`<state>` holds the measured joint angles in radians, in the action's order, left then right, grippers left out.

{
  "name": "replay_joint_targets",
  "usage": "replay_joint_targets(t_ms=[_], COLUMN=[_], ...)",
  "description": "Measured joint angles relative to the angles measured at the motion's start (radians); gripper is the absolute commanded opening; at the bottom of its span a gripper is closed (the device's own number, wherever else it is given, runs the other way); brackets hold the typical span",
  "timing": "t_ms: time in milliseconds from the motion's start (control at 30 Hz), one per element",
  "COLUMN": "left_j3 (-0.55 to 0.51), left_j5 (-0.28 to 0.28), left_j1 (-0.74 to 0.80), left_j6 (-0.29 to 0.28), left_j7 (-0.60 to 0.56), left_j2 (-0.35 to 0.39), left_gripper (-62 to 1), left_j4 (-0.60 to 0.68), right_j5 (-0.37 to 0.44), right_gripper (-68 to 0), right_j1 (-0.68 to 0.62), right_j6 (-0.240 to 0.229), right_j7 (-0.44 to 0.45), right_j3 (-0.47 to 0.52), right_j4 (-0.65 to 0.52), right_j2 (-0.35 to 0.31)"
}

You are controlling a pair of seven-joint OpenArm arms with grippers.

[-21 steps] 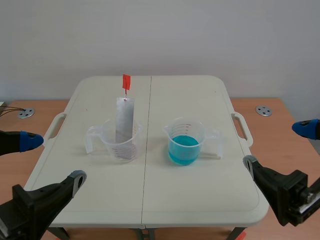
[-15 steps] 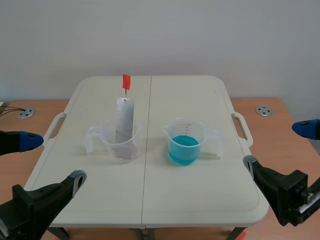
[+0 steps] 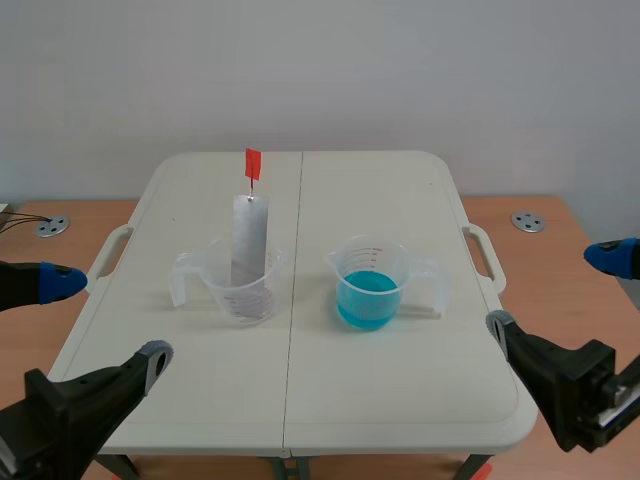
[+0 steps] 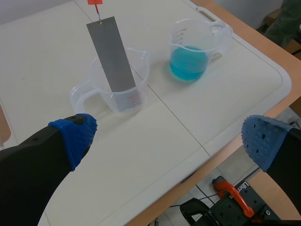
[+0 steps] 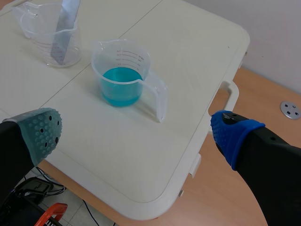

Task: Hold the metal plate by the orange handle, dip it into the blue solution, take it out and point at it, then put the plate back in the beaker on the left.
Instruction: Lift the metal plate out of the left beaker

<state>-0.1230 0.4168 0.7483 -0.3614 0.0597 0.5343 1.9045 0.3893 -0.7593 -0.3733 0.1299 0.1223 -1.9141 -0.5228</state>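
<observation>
Metal plate [image 3: 249,240] stood in the left beaker [image 3: 238,288], leaning slightly, lower end inside and upper end well above the rim. Orange handle [image 3: 253,163] rose from its top edge on a thin stem. Blue solution [image 3: 367,300] filled the lower part of the right beaker [image 3: 372,262], near the left beaker but not touching it. Both stood on the white table [image 3: 400,190].

Left gripper [image 3: 105,320]: fingers spread wide, nothing between them, touching nothing. It hung low at the table's near left corner. The plate lay ahead of it and well apart.

Right gripper [image 3: 553,290]: fingers also spread wide and empty, low at the near right corner. The right beaker lay ahead of it, the plate farther off.

Left wrist view showed the plate's flat grey face and the beaker's printed scale, with the handle only partly in frame. It also caught an orange clamp [image 4: 233,197] below the table edge. Right wrist view showed only part of the plate and no handle. Scene view alone showed the whole handle.
</observation>
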Motion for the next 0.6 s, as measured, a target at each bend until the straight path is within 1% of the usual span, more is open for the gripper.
replay_joint_targets(t_ms=[233,367,600], left_j3=[0.000,0.000,0.000], left_j5=[0.000,0.000,0.000], left_j1=[0.000,0.000,0.000], left_j6=[0.000,0.000,0.000], left_j7=[0.000,0.000,0.000], left_j2=[0.000,0.000,0.000], left_gripper=[1.4,1.4,1.4], left_j4=[0.000,0.000,0.000], right_j5=[0.000,0.000,0.000], right_gripper=[-1.2,-1.2,-1.2], right_j1=[0.000,0.000,0.000], right_j6=[0.000,0.000,0.000], right_j7=[0.002,0.023,0.027], right_j3=[0.000,0.000,0.000], right_j4=[0.000,0.000,0.000], right_j2=[0.000,0.000,0.000])
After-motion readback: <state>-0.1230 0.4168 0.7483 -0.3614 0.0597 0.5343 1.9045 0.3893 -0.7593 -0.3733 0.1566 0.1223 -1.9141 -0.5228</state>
